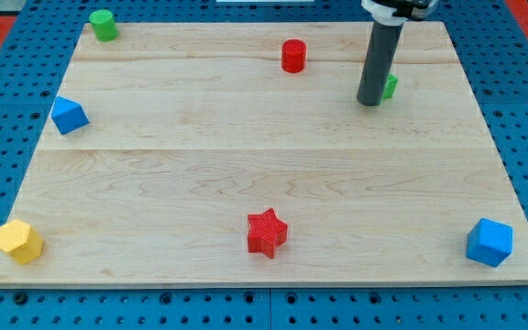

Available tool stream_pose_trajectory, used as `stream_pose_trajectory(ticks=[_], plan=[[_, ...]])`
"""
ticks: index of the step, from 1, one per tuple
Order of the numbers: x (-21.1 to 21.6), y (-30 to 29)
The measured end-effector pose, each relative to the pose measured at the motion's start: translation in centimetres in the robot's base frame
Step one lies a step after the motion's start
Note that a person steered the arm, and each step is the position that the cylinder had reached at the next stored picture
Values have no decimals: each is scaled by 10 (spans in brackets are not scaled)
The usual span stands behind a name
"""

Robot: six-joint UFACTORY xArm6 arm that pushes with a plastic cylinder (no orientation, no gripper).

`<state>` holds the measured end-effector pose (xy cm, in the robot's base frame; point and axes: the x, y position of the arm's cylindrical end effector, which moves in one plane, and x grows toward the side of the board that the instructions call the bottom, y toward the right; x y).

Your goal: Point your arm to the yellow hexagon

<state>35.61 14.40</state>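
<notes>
My tip [370, 102] rests on the bench [264, 165] near the view's top right, touching a green block [390, 87] mostly hidden behind my rod. I have no fingers, only this rod. The yellow hexagon [18, 241] sits far off at the bench's bottom-left corner, well apart from my tip.

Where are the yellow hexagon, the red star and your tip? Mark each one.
yellow hexagon [18, 241], camera view, on its top face at the board's bottom left corner.
red star [267, 232], camera view, centre of its top face.
my tip [370, 102], camera view, the rod's very end, beside a green block [390, 87].
</notes>
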Motion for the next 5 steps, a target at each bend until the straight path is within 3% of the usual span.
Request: stream_pose_trajectory(ticks=[1, 3, 5], plan=[[5, -3], [51, 67], [51, 57]])
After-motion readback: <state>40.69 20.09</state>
